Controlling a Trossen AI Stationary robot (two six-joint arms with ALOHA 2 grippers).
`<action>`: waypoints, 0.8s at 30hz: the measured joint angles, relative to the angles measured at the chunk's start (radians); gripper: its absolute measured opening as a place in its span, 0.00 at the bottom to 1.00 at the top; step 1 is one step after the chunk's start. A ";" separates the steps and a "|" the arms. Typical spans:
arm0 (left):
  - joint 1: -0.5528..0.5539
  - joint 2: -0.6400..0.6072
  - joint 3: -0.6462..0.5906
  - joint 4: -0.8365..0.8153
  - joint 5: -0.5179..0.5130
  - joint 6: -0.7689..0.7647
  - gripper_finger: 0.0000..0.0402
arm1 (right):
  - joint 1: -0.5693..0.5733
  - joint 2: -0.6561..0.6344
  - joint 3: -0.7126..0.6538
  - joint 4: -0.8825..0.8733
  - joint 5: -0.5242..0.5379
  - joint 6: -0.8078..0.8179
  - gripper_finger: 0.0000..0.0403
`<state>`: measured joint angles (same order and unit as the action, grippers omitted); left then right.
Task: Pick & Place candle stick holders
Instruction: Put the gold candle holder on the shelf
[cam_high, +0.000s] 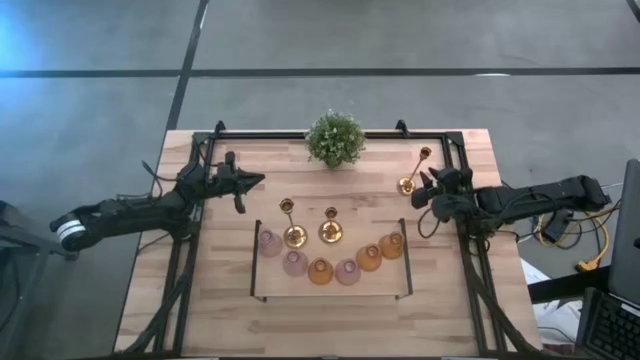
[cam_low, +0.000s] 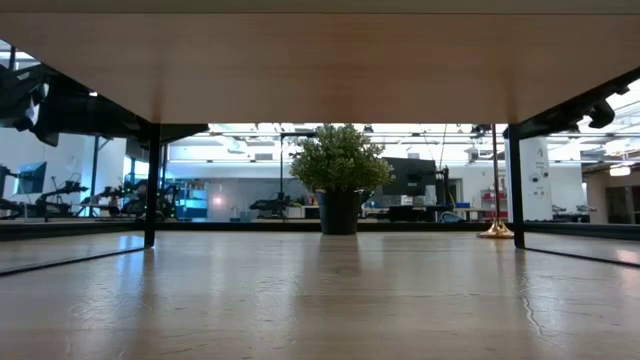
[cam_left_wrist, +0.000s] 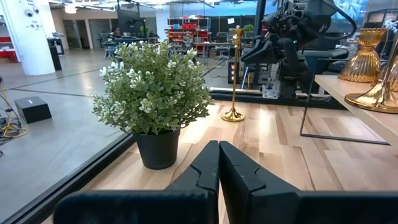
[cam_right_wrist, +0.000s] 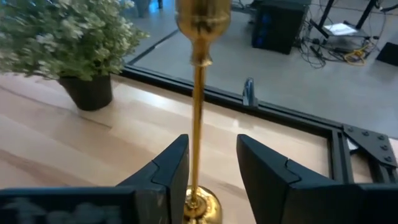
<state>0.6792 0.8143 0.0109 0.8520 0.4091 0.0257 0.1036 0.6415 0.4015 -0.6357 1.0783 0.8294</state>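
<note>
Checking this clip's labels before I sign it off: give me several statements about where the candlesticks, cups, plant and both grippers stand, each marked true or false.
1. The right gripper has its jaws open around the stem of a gold candlestick. True.
2. All three candlesticks stand on the raised shelf. False: two stand there; the third stands on the table near the right gripper.
3. The left gripper has its jaws shut and holds nothing. True.
4. The potted plant sits on the shelf among the cups. False: it stands on the table near the far edge, apart from the shelf.
5. The six glass cups form a curved row on the shelf. True.
</note>
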 joint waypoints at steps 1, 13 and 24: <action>0.000 0.000 0.000 0.000 0.000 0.000 0.03 | -0.016 0.000 0.000 0.003 -0.011 -0.014 0.33; 0.000 0.000 0.000 -0.001 0.000 0.000 0.03 | -0.155 -0.020 -0.053 0.223 -0.143 -0.229 0.34; 0.000 0.000 0.000 -0.001 0.000 0.000 0.03 | -0.243 -0.073 -0.098 0.291 -0.211 -0.274 0.36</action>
<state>0.6792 0.8143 0.0109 0.8507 0.4091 0.0256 -0.1397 0.5690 0.3034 -0.3444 0.8674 0.5551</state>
